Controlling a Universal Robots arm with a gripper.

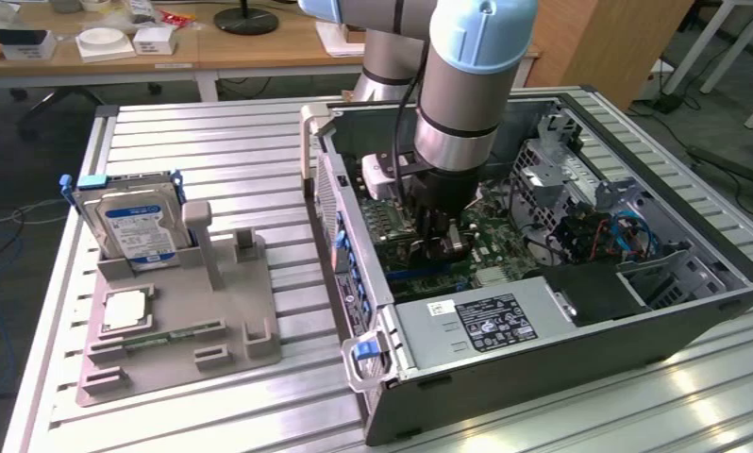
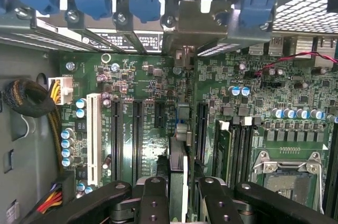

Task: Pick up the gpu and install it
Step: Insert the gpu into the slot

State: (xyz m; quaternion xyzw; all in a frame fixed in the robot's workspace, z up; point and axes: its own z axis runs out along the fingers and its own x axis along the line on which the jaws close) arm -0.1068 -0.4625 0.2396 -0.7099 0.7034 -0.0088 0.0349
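Hand (image 2: 182, 184) with gpu (image 2: 180, 139) over motherboard (image 2: 132, 84)

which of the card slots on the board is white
The slot nearest the black wire bundle, farthest from the graphics card held in the gripper. It is white; the other slots are black or blue.

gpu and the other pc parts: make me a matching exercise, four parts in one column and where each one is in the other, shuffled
1. gpu
2. hard drive
3. cpu chip
4. power supply

a. lying flat on the grey fixture
b. standing upright in the grey fixture
c. held on edge by the gripper, over the motherboard
d. mounted in the case, label facing up

Pairs: 1-c, 2-b, 3-a, 4-d
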